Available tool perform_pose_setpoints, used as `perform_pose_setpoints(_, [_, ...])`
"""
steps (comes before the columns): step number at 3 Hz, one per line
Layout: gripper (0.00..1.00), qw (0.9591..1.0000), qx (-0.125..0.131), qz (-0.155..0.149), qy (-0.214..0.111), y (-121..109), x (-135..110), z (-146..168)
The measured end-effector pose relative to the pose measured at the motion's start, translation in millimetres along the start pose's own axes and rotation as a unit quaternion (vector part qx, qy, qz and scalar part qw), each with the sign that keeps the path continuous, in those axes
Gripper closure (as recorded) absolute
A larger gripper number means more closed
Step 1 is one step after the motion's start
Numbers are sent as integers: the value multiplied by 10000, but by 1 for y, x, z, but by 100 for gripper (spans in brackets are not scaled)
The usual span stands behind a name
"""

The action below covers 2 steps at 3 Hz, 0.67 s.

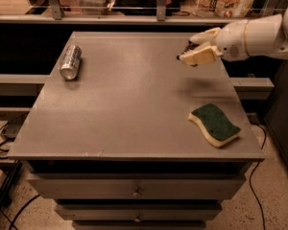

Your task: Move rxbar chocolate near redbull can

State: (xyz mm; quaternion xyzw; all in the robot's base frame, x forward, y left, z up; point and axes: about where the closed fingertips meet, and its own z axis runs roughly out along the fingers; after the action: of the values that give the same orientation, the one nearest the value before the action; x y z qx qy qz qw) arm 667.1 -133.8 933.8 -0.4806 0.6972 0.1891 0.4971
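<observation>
**Bar in gripper, clear of table**

redbull can (70,61) lies on its side at 10 o'clock on the table (134,104). At 2 o'clock the gripper (186,49) hangs above the surface, fingers clamped on the rxbar chocolate (188,46), which sits between them. Sponge (214,124) is at 4 o'clock.

A redbull can (70,62) is lying on its side at the far left of the grey table (134,114). A green-and-yellow sponge (215,124) is lying near the front right. The rxbar chocolate (188,47) is being held by the gripper (186,51) above the far right.
</observation>
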Motion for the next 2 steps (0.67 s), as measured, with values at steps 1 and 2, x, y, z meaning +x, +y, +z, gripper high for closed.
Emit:
perform_pose_setpoints(1, [100,9999,-6,-96,-49,4,-16,-5])
perform_pose_setpoints(2, [100,9999,-103,-15,-86,5,-14,-2])
